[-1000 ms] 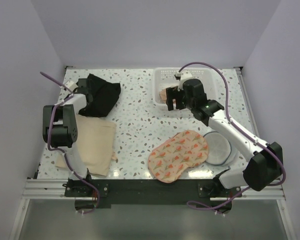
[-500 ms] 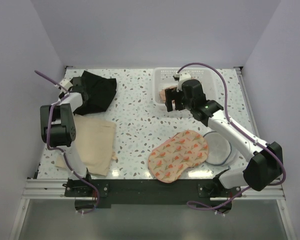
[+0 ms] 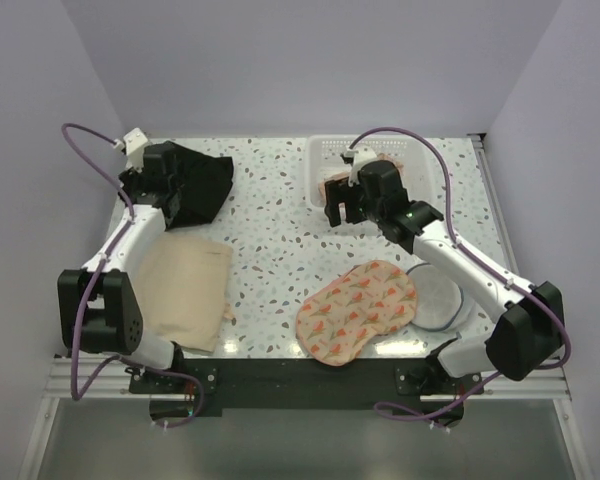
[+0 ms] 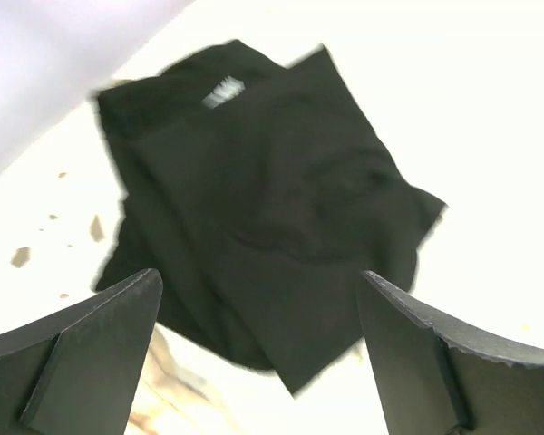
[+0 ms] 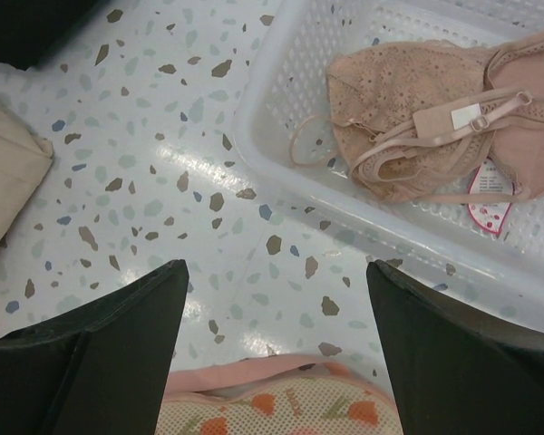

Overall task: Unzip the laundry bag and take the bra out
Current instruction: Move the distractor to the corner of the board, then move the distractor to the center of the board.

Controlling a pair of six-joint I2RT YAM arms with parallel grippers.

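Bright, even overhead light; the left wrist view is blurred, with its table [image 4: 490, 109] blown out white.

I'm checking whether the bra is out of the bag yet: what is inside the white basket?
A beige-pink lace bra with a tag lies in the white basket. Anything beneath it is covered.

A white slotted basket [image 3: 325, 150] stands at the far edge of the speckled counter [image 3: 270, 235]; a crumpled black garment [image 3: 205, 182] lies well left of the basket; a folded beige cloth [image 3: 185, 290] lies nearer, also left of the basket.
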